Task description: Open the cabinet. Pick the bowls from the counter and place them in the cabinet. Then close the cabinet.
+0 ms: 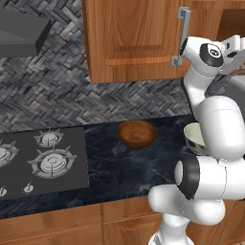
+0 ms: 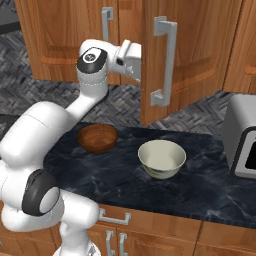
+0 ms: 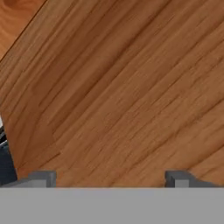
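The fingers (image 3: 111, 177) are spread wide, holding nothing, pressed up by the swung-out right door (image 2: 192, 55), presumably shoving the cabinet (image 2: 65, 40) wider for the bowls (image 2: 98, 138).

This is a rendered home kitchen. A gas hob (image 1: 40, 160) is set into a black marble counter (image 2: 210, 187) below wood wall cabinets (image 1: 129, 38), with a herringbone tile backsplash (image 1: 43, 91), drawers (image 2: 150, 225) and a toaster oven (image 2: 242, 142).
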